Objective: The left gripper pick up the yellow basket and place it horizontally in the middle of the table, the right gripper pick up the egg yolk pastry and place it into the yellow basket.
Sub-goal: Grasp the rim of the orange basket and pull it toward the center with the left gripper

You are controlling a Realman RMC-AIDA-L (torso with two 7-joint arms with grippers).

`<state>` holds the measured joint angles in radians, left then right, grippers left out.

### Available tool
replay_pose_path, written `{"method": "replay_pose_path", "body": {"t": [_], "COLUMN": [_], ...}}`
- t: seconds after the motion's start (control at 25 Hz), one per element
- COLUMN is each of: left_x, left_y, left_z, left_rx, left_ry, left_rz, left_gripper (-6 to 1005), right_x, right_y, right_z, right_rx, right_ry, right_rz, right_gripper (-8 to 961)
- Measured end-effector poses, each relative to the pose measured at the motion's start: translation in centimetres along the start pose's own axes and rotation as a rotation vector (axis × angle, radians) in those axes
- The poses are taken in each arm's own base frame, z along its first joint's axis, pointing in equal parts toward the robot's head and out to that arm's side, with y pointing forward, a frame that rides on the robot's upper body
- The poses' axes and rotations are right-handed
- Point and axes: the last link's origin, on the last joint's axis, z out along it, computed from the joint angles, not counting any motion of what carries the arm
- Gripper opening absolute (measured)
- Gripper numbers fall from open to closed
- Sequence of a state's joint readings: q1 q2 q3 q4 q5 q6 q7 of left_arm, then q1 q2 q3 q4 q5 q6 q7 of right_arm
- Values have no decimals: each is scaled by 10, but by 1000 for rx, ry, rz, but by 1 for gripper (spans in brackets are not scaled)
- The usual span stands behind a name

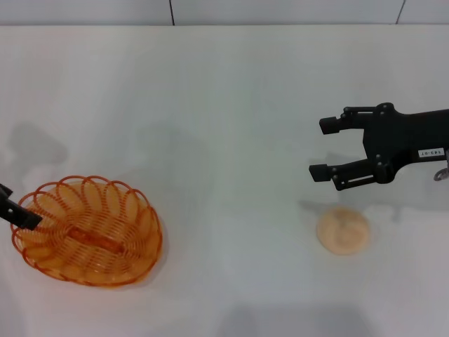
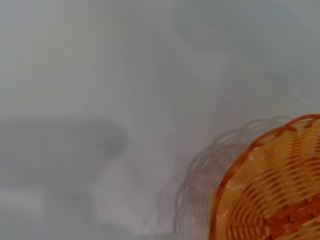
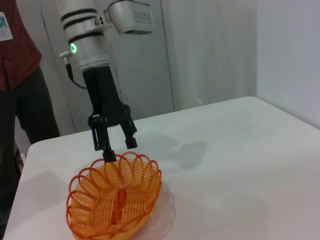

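— White tabletop (image 1: 224, 105) all round, grey panels behind it. Where's the basket?

— Basket (image 1: 88, 230) sits on my left, near the front edge, lying flat on its base. My left gripper (image 3: 114, 141) hangs at its outer rim, jaws spread, one finger (image 3: 106, 150) down against the looped rim, the other clear of it.

— Is it lifted?

— No; its shadow lies close beside it in the left wrist view.

— And the pastry?

— Pastry (image 1: 343, 230) rests on the tabletop at my right, well apart from the basket. My right gripper (image 1: 326, 149) hovers just behind it, jaws spread, holding nothing.

— Anyone about?

— Somebody in a dark red top (image 3: 17, 45) stands by the front left corner of the table.
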<state>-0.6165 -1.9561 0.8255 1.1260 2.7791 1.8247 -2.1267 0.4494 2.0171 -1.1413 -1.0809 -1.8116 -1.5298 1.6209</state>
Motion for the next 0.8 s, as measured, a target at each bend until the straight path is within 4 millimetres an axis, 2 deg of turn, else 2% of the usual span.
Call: {"method": "replay_pose_path", "body": {"t": [0.28, 0.8], "left_x": [-2, -1], "left_y": [0, -3], "left_z": [16, 25], "left_rx": [-19, -9], "left_ry": [-3, -16], "left_rz": [-12, -23], "left_gripper": [768, 747], "right_x": [-1, -1], "right_y": [0, 0], "right_z": [1, 1], "right_rx": [-2, -3], "right_ry": [-8, -8], "right_rz": [-1, -1], "right_gripper": [873, 872]}}
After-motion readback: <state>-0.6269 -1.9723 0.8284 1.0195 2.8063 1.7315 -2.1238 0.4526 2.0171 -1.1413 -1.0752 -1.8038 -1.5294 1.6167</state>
